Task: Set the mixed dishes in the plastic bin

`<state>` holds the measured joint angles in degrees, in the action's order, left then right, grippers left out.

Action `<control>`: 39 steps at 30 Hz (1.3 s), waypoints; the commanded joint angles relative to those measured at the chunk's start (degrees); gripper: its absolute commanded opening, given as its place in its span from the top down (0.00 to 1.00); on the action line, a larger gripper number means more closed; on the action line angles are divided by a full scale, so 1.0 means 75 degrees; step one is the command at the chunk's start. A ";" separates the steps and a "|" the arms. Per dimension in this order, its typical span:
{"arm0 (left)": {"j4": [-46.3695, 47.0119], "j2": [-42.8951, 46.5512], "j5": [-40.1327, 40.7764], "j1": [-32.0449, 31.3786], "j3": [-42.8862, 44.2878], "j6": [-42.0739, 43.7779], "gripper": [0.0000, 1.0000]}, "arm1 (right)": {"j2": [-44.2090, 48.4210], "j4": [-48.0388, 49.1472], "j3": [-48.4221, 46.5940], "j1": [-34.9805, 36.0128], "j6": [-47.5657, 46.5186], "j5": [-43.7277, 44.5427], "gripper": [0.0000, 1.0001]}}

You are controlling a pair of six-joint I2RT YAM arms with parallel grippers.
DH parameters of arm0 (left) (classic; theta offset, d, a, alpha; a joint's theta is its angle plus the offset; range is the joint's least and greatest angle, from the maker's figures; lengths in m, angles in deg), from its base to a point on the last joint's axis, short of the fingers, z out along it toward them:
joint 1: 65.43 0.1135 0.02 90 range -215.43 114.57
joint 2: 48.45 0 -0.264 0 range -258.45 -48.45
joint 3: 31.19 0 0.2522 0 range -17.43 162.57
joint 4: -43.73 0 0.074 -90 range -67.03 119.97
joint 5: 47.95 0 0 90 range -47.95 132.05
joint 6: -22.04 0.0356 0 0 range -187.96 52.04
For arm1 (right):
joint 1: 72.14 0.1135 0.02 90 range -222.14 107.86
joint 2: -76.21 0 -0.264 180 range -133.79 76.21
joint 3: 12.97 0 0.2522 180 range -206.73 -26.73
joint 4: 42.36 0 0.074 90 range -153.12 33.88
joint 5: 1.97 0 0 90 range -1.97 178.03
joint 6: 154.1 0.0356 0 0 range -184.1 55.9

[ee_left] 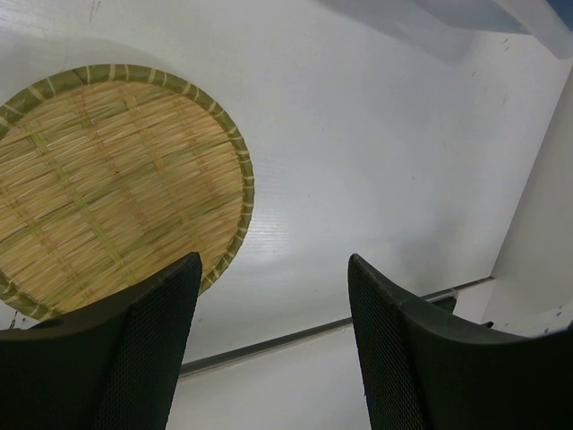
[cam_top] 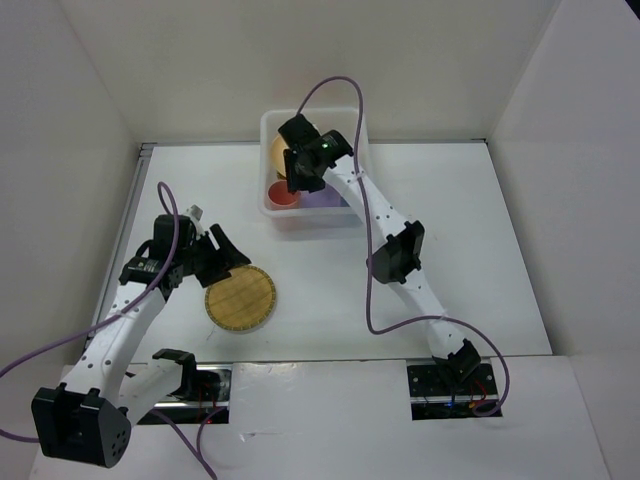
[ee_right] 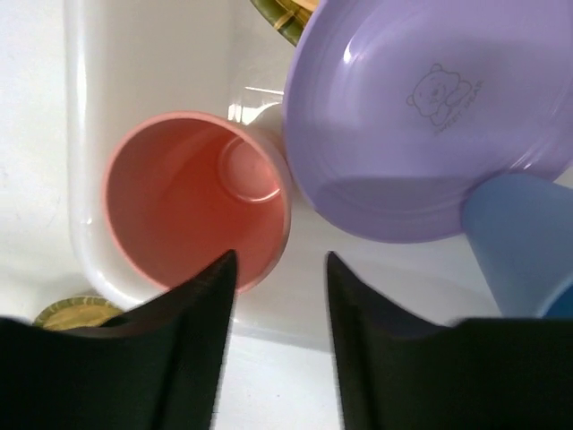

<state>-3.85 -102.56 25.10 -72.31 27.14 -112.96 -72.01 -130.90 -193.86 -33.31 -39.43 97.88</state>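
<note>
From above, the plastic bin (cam_top: 268, 128) sits at the far side of the table (cam_top: 450, 250). The right arm reaches over it, and the right gripper (cam_top: 296, 178) hangs inside, just above the red cup (cam_top: 283, 194). The lavender plate (cam_top: 326, 199) lies beside the cup in the bin. One woven plate (cam_top: 240, 298) lies out on the table, well apart from the bin. The left gripper (cam_top: 226, 256) hovers near its edge, holding still.

The left wrist camera shows the woven plate flat on the table, just beside the left finger (ee_left: 134, 349). The jaws stand wide apart with nothing between them.

The right wrist camera looks straight down into the bin. The red cup stands upright by the wall, touching the tilted lavender plate. The blue cup (ee_right: 524, 242) lies over the plate's edge. A second woven plate (ee_right: 276, 20) peeks in at the top. The right jaws are parted and empty, clear of the cup's rim. I can pick out the pale orange plate in the bin from above.
</note>
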 commanded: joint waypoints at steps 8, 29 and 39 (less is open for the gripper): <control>-0.0014 0.0195 -0.0177 0.0108 0.0209 0.0116 0.26 | 0.4171 0.0045 0.0962 0.0436 0.0730 0.1498 0.34; 0.0127 0.0206 -0.0177 0.0108 0.0127 0.0257 0.26 | 1.1337 0.8625 1.5835 0.0835 0.3305 -0.2694 0.33; 0.0127 0.0347 -0.0248 0.0108 0.0197 0.0116 0.26 | 1.0332 1.3426 1.8335 0.1196 0.5124 -0.3105 0.30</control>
<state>-4.29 -101.20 24.36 -71.85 27.17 -112.78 9.15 -49.66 -56.71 -26.15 -6.43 76.98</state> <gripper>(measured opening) 0.736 0.696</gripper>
